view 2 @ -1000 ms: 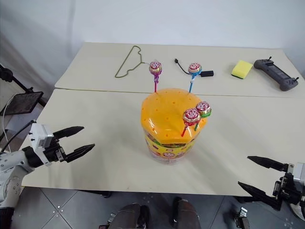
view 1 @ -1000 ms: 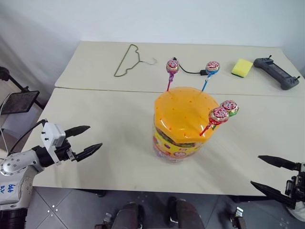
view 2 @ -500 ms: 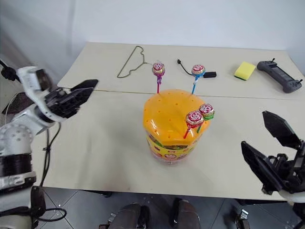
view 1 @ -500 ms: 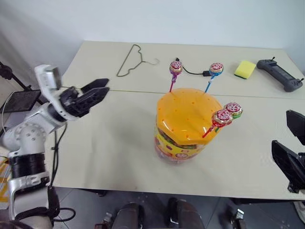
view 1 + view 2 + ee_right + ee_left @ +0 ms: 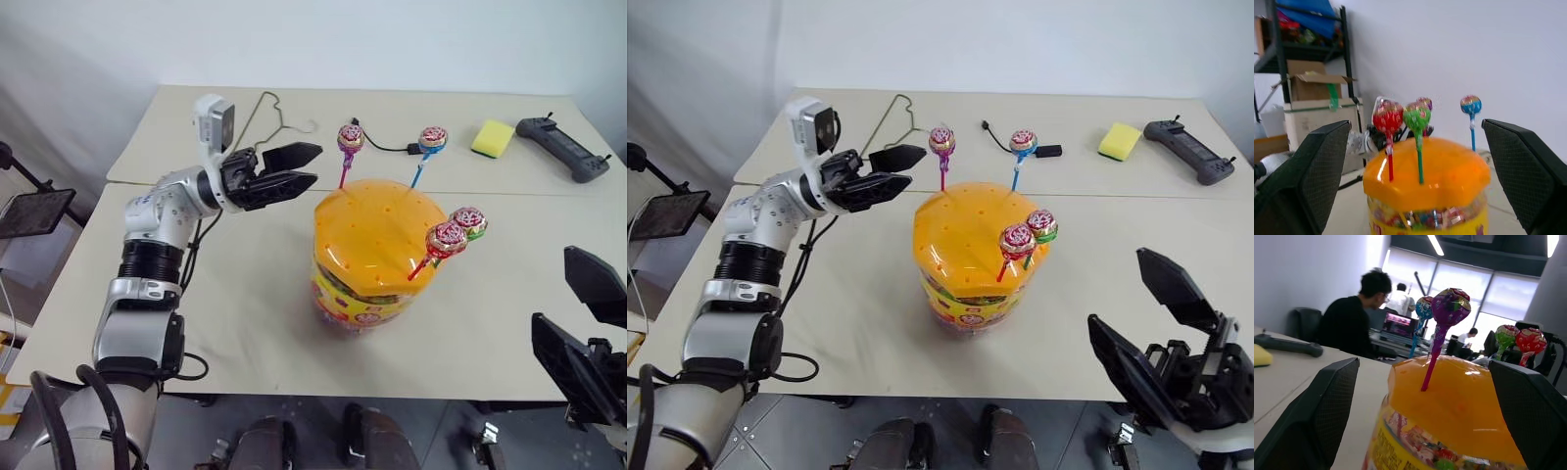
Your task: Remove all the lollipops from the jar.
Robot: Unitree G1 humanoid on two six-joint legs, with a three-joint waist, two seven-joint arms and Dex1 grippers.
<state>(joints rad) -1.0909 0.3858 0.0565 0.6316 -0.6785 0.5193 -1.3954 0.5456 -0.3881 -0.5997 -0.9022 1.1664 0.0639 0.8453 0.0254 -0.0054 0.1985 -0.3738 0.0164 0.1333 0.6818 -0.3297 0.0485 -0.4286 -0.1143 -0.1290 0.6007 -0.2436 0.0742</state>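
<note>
Left pincer (image 5: 299, 166) swung up from the desk's (image 5: 235, 294) left edge toward the jar (image 5: 377, 257), jaws wide, empty. All 4 lollipops (image 5: 350, 137) sit in the orange lid. Left wrist view adds people behind. Right pincer (image 5: 1151, 318) raised, wide open, empty, partly cut off.

We hold our left gripper (image 5: 306, 166) raised, its arm stretched forward, fingers apart. Our right gripper (image 5: 1151, 328) is raised at our side, fingers spread.
</note>
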